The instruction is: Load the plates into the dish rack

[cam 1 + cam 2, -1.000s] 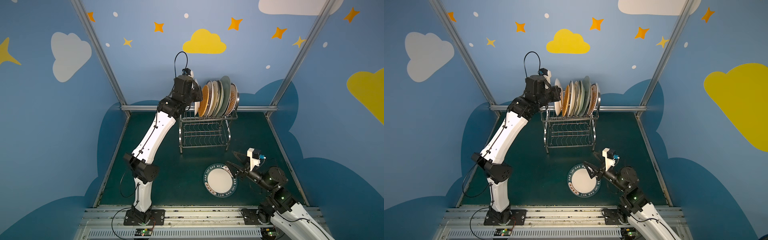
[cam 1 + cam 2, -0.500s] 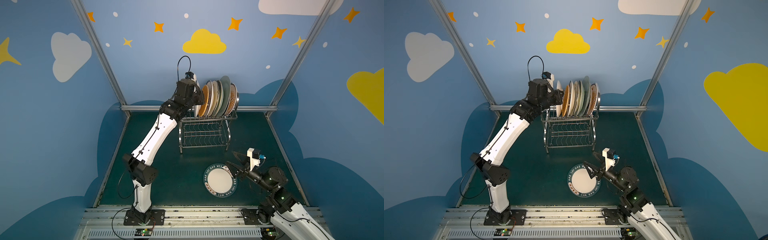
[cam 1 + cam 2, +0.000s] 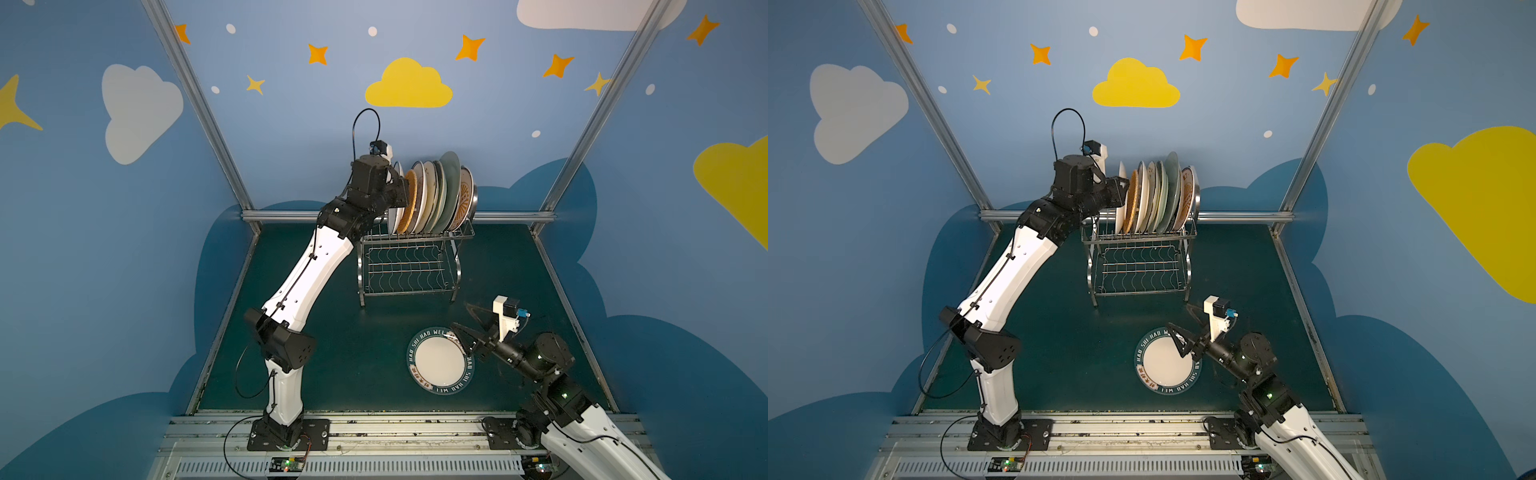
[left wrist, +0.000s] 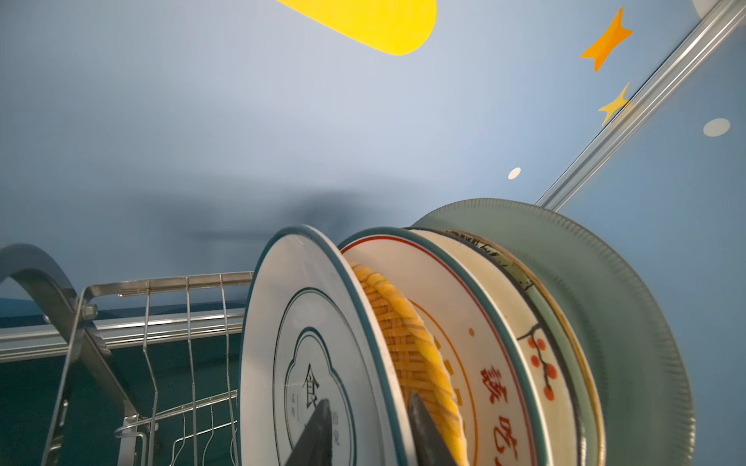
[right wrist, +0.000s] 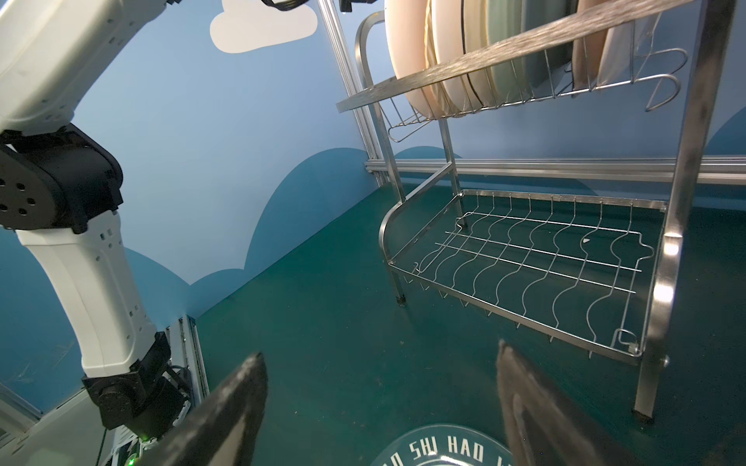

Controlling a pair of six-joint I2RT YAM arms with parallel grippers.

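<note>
Blue walls w/ painted clouds and stars enclose a dark green mat (image 3: pixel 324 340). The dish rack (image 3: pixel 415 237) stands at the mat's rear centre and is the ref. for all positions below. Both top views: the rack's upper tier carries a row of plates (image 3: pixel 434 195) on edge, each leaning in a wire slot so it cannot roll. At the rack's arm-side end the left gripper (image 3: pixel 403 193) sits against the outermost plate, approx. level w/ its middle, judged a placing pose. One lettered plate (image 3: pixel 1168 362) lies flat on the mat in front of the rack, apart from it. Over its rack-side rim hovers the right gripper (image 3: pixel 1178 315), jaws wide, judged pre-grasp for a rim pinch. Left wrist view: fingers (image 4: pixel 319 427) straddle the rim of the white teal-edged plate (image 4: pixel 290 314), one on its face, one in the gap to the orange woven plate (image 4: pixel 407 347). Spacing is narrow but exceeds rim thickness, so the plate is judged released and carried by its slot. Free slots show between it and the rack's arched end frame (image 4: pixel 44 282). Right wrist view: fingers (image 5: pixel 226 415) spread wide either side of the lettered plate's rim (image 5: pixel 444 448), no contact seen. The rack's lower shelf (image 5: pixel 524 258) lies ahead w/ nothing on it. Est. progress: all but one plate loaded.
</note>
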